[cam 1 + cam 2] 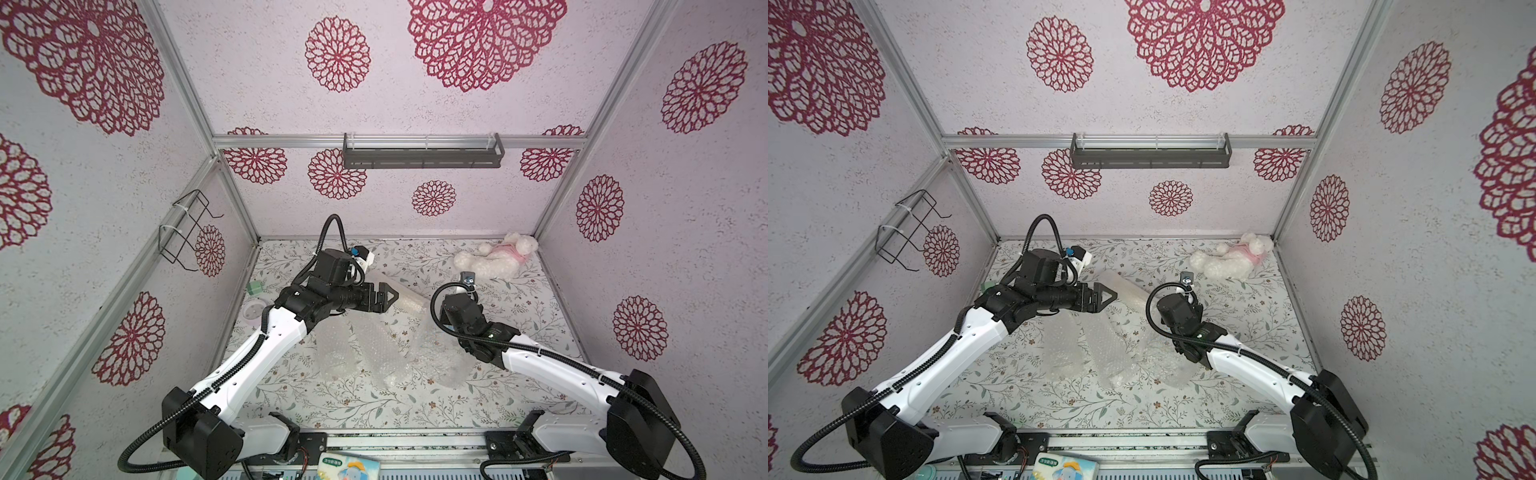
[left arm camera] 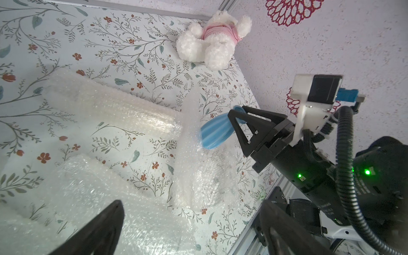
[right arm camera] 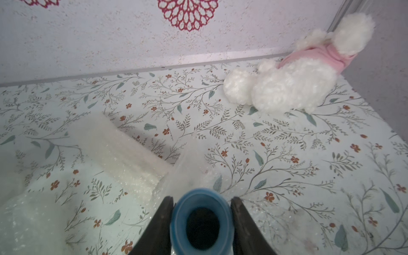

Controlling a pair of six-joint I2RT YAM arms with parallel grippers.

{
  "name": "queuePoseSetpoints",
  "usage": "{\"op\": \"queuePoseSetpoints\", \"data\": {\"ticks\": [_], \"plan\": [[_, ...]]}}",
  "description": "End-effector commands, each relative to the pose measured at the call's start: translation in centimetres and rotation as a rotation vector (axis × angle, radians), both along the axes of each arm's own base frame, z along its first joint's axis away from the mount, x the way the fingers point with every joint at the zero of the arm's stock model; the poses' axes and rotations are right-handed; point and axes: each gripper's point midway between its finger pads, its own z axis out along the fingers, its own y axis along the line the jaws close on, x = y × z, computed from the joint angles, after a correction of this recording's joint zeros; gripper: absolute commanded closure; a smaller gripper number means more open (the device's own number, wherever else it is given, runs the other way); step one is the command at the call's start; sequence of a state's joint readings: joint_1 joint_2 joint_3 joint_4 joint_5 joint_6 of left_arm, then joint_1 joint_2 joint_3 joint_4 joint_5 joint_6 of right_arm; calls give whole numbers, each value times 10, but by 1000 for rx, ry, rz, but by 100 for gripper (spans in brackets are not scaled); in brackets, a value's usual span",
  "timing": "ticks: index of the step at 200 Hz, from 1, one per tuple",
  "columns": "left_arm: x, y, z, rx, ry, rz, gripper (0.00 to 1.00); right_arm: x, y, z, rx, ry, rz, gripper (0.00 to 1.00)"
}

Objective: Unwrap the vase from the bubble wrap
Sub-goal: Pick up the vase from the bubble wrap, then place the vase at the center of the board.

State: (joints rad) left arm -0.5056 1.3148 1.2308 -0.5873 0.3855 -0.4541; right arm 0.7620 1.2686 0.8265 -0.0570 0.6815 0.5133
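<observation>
Right tool (image 2: 238, 111) is clamped on the neck of the blue ribbed vase (image 2: 215, 134), which is bare and right up against loose bubble wrap (image 1: 374, 349) crumpled in the middle of the desk (image 1: 332, 399). Left tool (image 1: 388, 297) hangs wide open above the wrap, holding nothing.

**A:** that bubble wrap (image 2: 114, 110) is thin clear plastic, right? Crinkly, glinting where light hits. And the vase (image 2: 215, 133)?

**B:** blue, ribbed, matt. Looks plastic, can't swear to it. The plush toy (image 2: 207, 46) is fluffy white pile with pink cloth. Smooth table cover (image 3: 287, 143), rough grainy walls (image 1: 257, 83).
</observation>
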Motion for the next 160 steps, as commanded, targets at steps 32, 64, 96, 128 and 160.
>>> {"op": "queuePoseSetpoints", "data": {"ticks": [32, 64, 96, 128, 160], "plan": [[1, -4, 4, -37, -10, -14, 1, 21, -75, 28, -27, -109, -251, 61], [1, -5, 4, -43, -6, -19, 1, 25, -123, 29, -45, -158, -422, 61], [1, -6, 4, -47, -4, -22, 1, 29, -165, 25, -17, -185, -575, 61], [1, -5, 4, -46, -7, -21, 1, 40, -188, 21, -9, -197, -645, 61], [1, -4, 5, -44, -10, -19, 1, 46, -218, 17, -21, -195, -727, 61]]}}
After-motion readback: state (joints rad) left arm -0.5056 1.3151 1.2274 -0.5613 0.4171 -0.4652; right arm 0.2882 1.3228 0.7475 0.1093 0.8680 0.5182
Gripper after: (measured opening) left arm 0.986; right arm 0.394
